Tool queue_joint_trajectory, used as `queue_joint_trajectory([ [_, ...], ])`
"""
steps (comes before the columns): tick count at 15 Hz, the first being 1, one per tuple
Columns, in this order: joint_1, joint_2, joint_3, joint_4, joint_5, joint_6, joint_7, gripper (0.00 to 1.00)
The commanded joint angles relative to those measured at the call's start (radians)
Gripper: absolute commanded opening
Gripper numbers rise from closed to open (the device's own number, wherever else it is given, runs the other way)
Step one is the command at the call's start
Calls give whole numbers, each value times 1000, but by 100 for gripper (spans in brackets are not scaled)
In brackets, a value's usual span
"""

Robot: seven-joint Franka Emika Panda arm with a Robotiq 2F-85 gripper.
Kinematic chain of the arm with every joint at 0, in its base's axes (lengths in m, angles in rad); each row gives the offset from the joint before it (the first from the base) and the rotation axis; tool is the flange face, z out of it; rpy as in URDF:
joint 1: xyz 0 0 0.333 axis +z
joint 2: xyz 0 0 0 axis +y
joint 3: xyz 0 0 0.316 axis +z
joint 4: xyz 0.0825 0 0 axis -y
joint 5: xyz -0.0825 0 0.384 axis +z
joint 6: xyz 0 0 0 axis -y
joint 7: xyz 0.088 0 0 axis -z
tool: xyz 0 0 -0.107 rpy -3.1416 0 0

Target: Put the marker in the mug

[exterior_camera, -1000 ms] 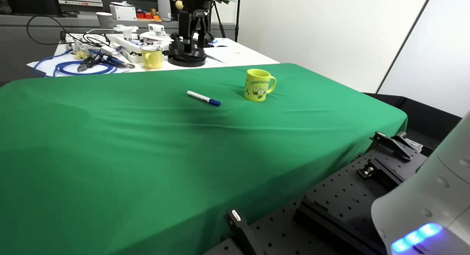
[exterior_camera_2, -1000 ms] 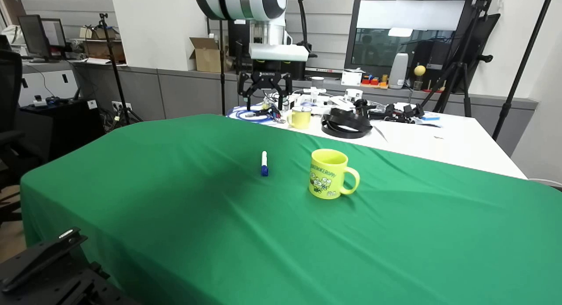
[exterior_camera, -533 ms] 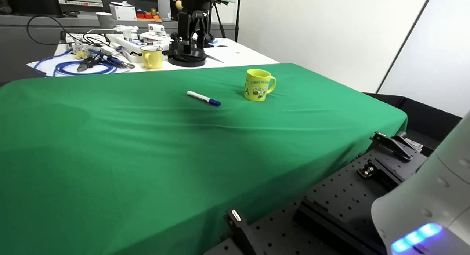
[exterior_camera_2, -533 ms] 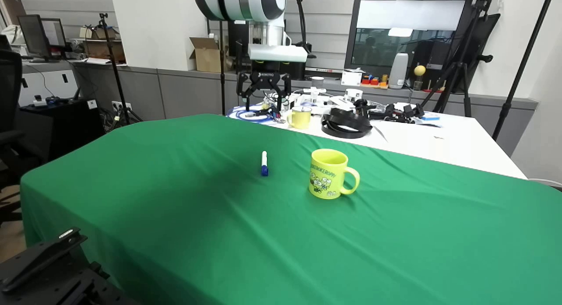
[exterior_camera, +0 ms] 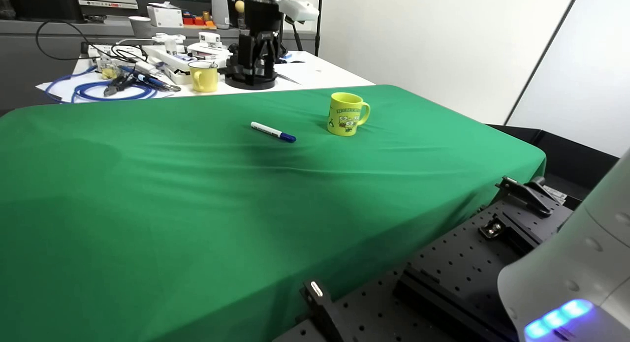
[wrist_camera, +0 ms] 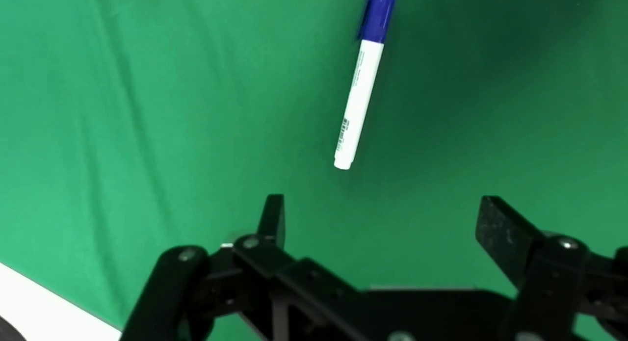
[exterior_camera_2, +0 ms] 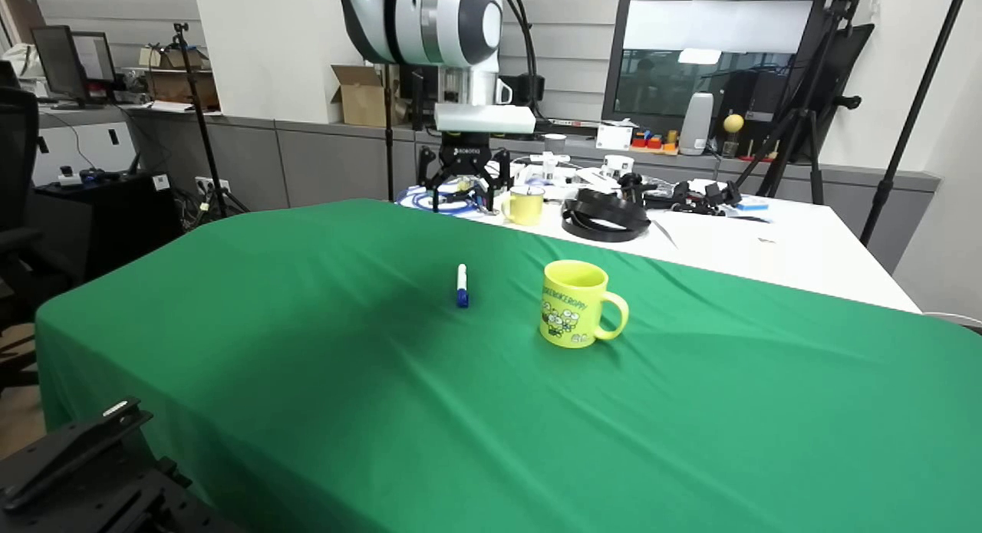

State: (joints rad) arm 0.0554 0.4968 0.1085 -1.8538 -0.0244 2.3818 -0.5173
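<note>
The marker, white with a dark blue cap, lies flat on the green cloth in both exterior views (exterior_camera: 273,132) (exterior_camera_2: 462,285). In the wrist view the marker (wrist_camera: 359,98) lies ahead of the fingertips, its white end nearest them; the cap reaches the top edge. The bright yellow mug (exterior_camera: 343,114) stands upright on the cloth, handle to the right; it also shows in an exterior view (exterior_camera_2: 571,310). It is out of the wrist view. My gripper (exterior_camera_2: 462,208) hangs fingers down in the air on the far side of the marker. Its fingers are wide apart with nothing between them (wrist_camera: 383,197).
A white table (exterior_camera_2: 813,253) behind the cloth holds a paler yellow cup (exterior_camera_2: 526,205), a black round stand (exterior_camera_2: 606,215), blue cables (exterior_camera: 110,92) and tools. The green cloth (exterior_camera: 197,209) has shallow folds.
My gripper has come down in the last half second, still open. The marker and the mug have not moved.
</note>
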Motion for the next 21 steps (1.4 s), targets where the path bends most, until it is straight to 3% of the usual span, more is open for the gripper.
queue_joint_trajectory([
  [1,-7,39,5,-4,-18,57,68,100],
  [10,1,83,-24,-18,-47,97,175,100],
  [21,-3,85,-19,-66,-42,119,189,100],
])
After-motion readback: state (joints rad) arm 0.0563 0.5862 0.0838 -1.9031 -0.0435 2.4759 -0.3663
